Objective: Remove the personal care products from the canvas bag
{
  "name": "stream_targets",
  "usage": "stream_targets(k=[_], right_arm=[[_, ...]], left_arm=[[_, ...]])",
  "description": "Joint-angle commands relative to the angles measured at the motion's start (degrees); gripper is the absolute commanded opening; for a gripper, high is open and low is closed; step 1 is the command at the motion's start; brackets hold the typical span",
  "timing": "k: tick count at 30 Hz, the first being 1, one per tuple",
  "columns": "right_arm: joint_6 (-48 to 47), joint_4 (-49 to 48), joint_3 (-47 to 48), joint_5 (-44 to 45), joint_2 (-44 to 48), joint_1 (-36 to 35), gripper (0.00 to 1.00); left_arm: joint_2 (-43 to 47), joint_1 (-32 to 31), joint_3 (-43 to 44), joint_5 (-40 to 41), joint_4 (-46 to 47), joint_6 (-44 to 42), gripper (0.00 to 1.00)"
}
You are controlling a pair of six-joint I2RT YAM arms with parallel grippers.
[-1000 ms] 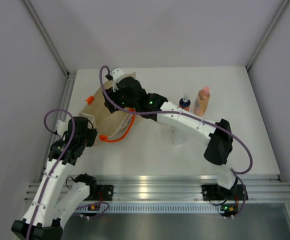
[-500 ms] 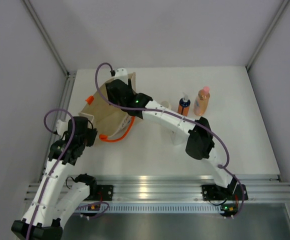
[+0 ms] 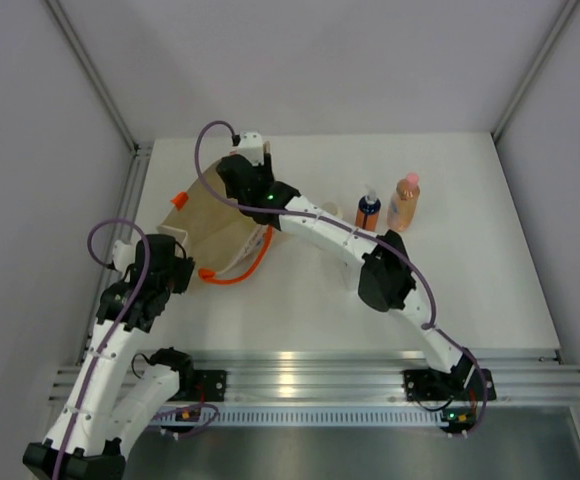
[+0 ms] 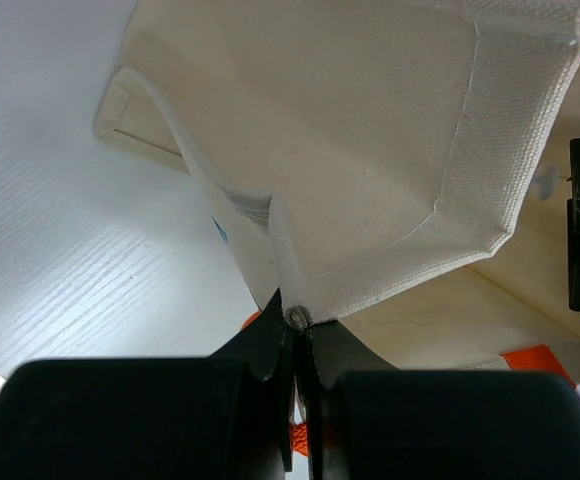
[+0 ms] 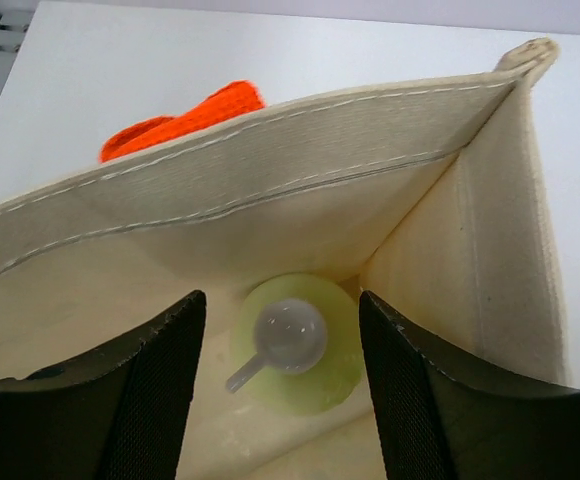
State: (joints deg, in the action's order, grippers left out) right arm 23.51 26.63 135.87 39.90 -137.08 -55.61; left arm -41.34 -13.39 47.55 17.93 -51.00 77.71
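Since a second ago the right arm has stretched out over the counter [image 3: 490,280], its elbow swinging in toward the middle and its wrist dropping from above the canvas bag [image 3: 210,220] into the bag's mouth. The left arm has not shifted at all. The bag sits on the left side of the counter, toward the far-left corner, with its orange handles spilling toward the near edge. The left pincer [image 4: 295,330] is clenched on a fold of the bag's canvas rim and holds the mouth open. The job looks partly done. An orange bottle with a dark-blue top [image 3: 368,210] and a peach bottle with a pink cap [image 3: 405,203] stand upright side by side near the far edge, right of the middle and well apart from the bag. The right arm crosses the stretch of counter between them and the bag, so I cannot tell whether any other bottle has already come out. At least one is still inside: the yellow-green bottle with a white cap [image 5: 295,345] stands at the bottom of the bag, tucked into a corner against the canvas wall. The right pincer [image 5: 280,296] hangs over it, released and grasping nothing. Its two fingers are spread to either side of the bottle's top, which lies centred between them but lower down and not yet touched.
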Motion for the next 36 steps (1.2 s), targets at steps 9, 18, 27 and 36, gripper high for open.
stream_targets(k=[9,18,27,36], right_arm=[[1.45,0.61,2.21,-1.93,-2.76,2.18,0.6],[2.51,0.61,-0.7,-0.88,-2.93,2.09,0.57],[2.42,0.7,-1.23,-2.19,-3.55,2.7,0.45],[0.58,0.61,-2.98,-4.91,-2.93,3.14,0.24]], left_arm=[[-0.05,-0.06,-1.23,-0.62,2.58,-0.46,0.0],[0.03,-0.06,-1.49,-0.97,2.93,-0.37,0.0],[0.38,-0.06,-1.93,-1.06,2.84,-0.19,0.0],[1.0,-0.06,-2.37,-1.06,2.93,0.16,0.0]])
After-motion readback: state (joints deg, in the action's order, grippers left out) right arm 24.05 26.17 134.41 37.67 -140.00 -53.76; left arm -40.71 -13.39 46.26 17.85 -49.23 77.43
